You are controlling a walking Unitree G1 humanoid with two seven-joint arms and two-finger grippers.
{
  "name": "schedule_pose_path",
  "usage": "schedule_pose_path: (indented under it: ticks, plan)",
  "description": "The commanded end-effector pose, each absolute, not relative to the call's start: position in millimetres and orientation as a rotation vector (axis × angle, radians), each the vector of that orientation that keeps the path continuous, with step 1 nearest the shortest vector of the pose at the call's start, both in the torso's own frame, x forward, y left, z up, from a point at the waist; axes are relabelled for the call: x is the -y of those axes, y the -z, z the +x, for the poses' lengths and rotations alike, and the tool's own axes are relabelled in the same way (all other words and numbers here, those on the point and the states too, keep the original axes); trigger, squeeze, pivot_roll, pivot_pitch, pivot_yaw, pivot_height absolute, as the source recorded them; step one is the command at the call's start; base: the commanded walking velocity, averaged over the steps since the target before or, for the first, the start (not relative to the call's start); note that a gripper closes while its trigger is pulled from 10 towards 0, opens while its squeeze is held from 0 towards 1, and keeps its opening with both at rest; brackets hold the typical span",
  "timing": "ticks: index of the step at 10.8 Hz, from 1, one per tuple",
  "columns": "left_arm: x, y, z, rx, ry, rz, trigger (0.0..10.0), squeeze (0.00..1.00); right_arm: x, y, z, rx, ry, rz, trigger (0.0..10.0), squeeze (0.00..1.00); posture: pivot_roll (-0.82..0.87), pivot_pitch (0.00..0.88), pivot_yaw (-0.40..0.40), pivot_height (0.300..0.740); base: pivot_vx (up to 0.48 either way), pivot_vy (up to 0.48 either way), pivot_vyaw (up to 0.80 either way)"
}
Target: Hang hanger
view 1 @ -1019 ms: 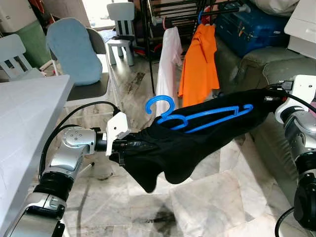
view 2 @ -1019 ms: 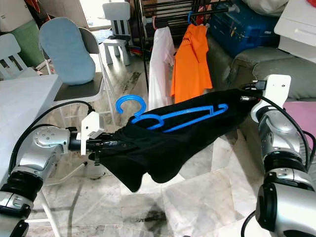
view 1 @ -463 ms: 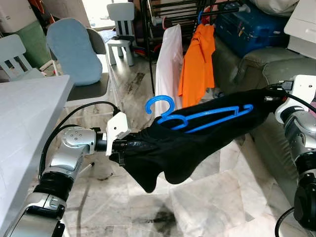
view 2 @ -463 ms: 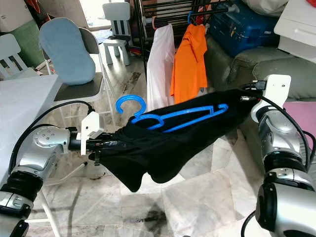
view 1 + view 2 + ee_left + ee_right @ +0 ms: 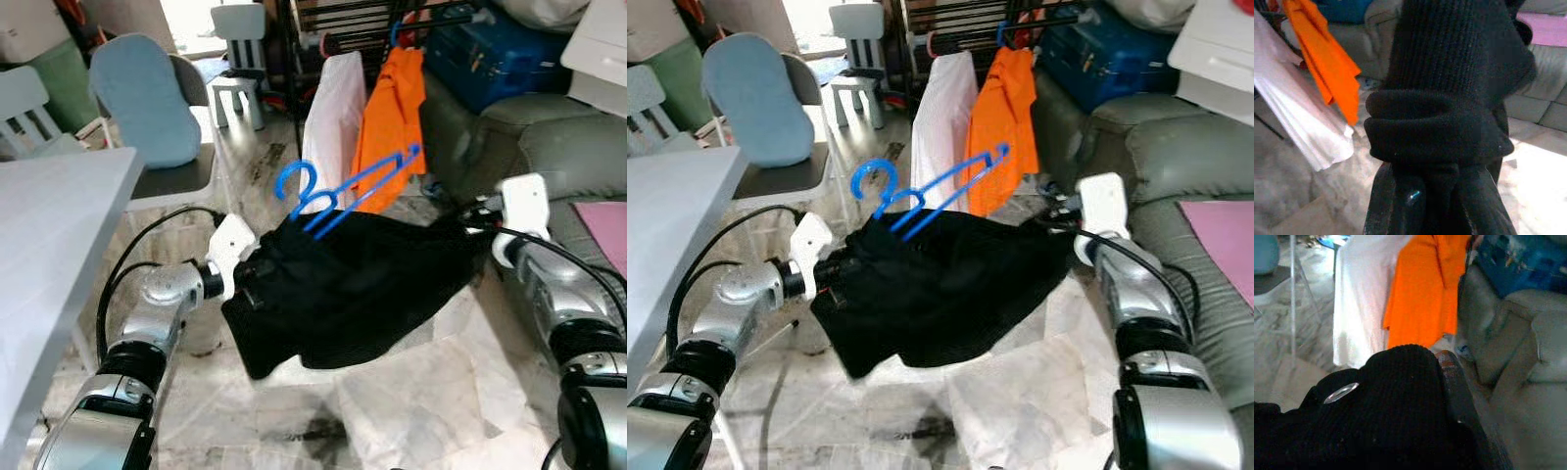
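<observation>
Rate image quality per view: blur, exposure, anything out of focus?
Left eye view: soft with slight motion blur, window blown out. Right eye view: same softness, hanger edges smeared. Left wrist view: black garment close up, knit readable, background sofa defocused. Right wrist view: garment underexposed, orange shirt and white shirt blurred.

Daylight came from the doorway (image 5: 191, 22) behind; head views were slightly motion-blurred, wrist views soft, close cloth (image 5: 1449, 98) unfocused.
</observation>
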State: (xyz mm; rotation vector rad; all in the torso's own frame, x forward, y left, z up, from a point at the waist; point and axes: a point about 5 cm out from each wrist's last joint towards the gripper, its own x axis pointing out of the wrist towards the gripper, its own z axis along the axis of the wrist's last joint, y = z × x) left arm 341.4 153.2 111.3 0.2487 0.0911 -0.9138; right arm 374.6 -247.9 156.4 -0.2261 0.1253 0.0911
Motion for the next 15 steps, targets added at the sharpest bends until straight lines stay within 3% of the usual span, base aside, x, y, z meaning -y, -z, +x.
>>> schedule_pose_path:
  ticks: [1, 3, 4, 9, 12, 13, 15]
  plan:
    - [-155.2, -113.8, 342.4, -0.074, 0.915, 0.274, 0.0, 0.00, 241.4, -176.0, 381.6, -0.053, -0.096, -0.250, 0.0, 0.00, -0.23, 0.000, 0.033, 0.740, 0.000, 0.000, 0.00]
    - [-148.3, -115.3, 337.7, -0.038, 0.992, 0.205, 0.0, 0.00, 244.5, -175.9, 383.7, -0.070, -0.048, -0.273, 0.0, 0.00, -0.23, 0.000, 0.024, 0.740, 0.000, 0.000, 0.00]
    - [-150.5, -102.2, 331.8, -0.116, 1.040, 0.267, 0.0, 0.00, 252.8, -184.4, 385.4, -0.039, 0.036, -0.266, 0.0, 0.00, -0.23, 0.000, 0.023, 0.740, 0.000, 0.000, 0.00]
    - [-153.8, -81.8, 326.9, -0.209, 1.028, 0.337, 0.0, 0.00, 258.0, -219.0, 391.6, 0.065, 0.080, -0.285, 0.0, 0.00, -0.28, 0.000, 0.036, 0.740, 0.000, 0.000, 0.00]
    - [-148.3, -85.1, 331.4, -0.161, 0.980, 0.300, 0.0, 0.00, 260.1, -221.5, 393.0, 0.063, 0.095, -0.300, 0.0, 0.00, -0.29, 0.000, 0.038, 0.740, 0.000, 0.000, 0.00]
    - [-152.3, -98.7, 342.9, -0.073, 0.840, 0.247, 0.0, 0.00, 262.1, -209.1, 391.5, -0.003, 0.086, -0.345, 0.0, 0.00, -0.29, 0.000, 0.038, 0.740, 0.000, 0.000, 0.00]
    - [-158.8, -106.5, 346.6, -0.015, 0.768, 0.088, 0.0, 0.00, 269.7, -193.7, 387.5, -0.072, 0.114, -0.346, 0.0, 0.00, -0.29, 0.000, 0.037, 0.740, 0.000, 0.000, 0.00]
